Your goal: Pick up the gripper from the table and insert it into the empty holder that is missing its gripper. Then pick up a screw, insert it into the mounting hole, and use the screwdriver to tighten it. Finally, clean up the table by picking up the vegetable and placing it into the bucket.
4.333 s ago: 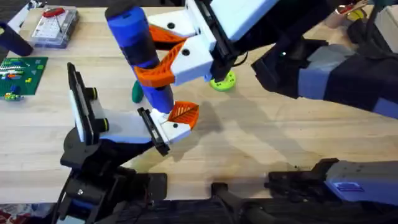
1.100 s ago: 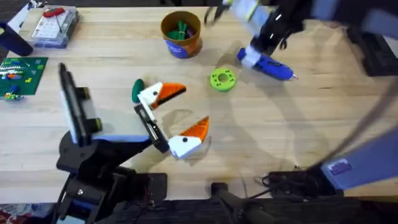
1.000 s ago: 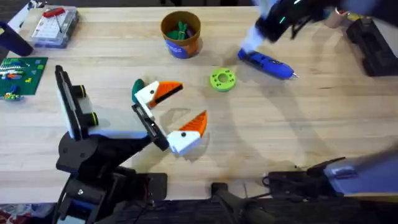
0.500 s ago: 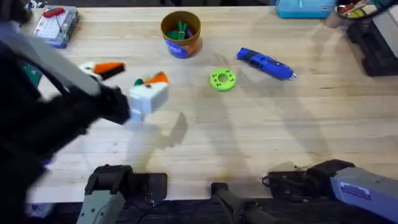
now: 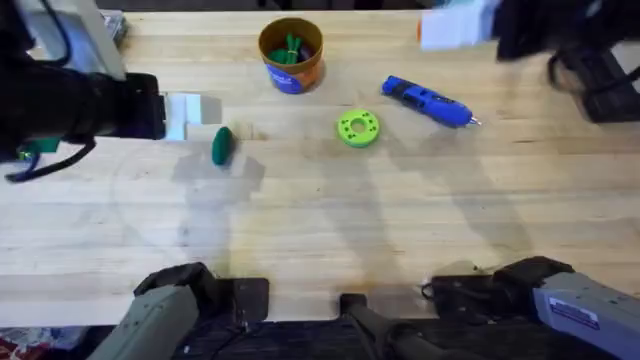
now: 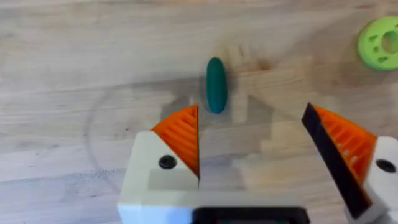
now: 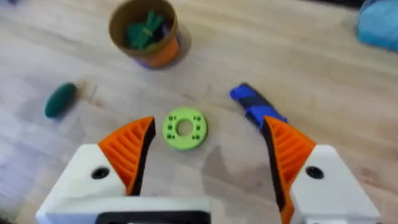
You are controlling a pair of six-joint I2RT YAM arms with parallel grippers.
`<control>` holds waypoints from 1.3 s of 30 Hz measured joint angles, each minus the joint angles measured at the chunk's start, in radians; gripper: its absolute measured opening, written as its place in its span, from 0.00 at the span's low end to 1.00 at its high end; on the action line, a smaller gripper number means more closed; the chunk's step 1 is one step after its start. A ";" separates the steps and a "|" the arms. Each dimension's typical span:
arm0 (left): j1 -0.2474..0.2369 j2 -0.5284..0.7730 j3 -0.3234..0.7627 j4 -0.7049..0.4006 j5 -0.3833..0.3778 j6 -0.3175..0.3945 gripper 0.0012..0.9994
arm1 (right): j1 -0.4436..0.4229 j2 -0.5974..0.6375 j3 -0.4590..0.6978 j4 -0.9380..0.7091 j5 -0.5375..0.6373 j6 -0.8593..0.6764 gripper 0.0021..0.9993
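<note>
The dark-green vegetable point(image 5: 221, 145) lies on the wood left of centre. My left gripper point(image 6: 252, 134) hovers open just short of the vegetable point(image 6: 216, 84), nothing between its orange pads; from overhead the left gripper point(image 5: 187, 112) is at the far left. The orange bucket point(image 5: 290, 52) with green pieces stands at the back. The blue screwdriver point(image 5: 428, 102) lies free to its right. My right gripper point(image 7: 208, 149) is open and high above the table, looking down on the bucket point(image 7: 146, 31), vegetable point(image 7: 60, 99) and screwdriver point(image 7: 255, 106). The holder is on my left gripper, with the orange gripper finger fitted in it.
A bright-green disc with holes point(image 5: 358, 128) lies between the vegetable and the screwdriver, also as the disc point(image 6: 380, 42) and disc point(image 7: 184, 129). Dark equipment point(image 5: 603, 80) sits at the right edge. Both arm bases line the near edge.
The screwdriver, earlier held at the holder, now lies on the table. The holder is still in view. My left arm has swung to the back left and the right arm has withdrawn to the back right.
</note>
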 joint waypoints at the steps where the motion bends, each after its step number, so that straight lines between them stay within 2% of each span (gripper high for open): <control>1: 0.003 0.029 0.000 0.000 -0.001 0.006 0.98 | 0.000 -0.001 -0.026 0.000 0.000 0.000 1.00; 39: 0.003 0.035 0.000 -0.001 -0.002 0.007 0.98 | 0.000 -0.001 -0.032 0.000 0.000 0.000 1.00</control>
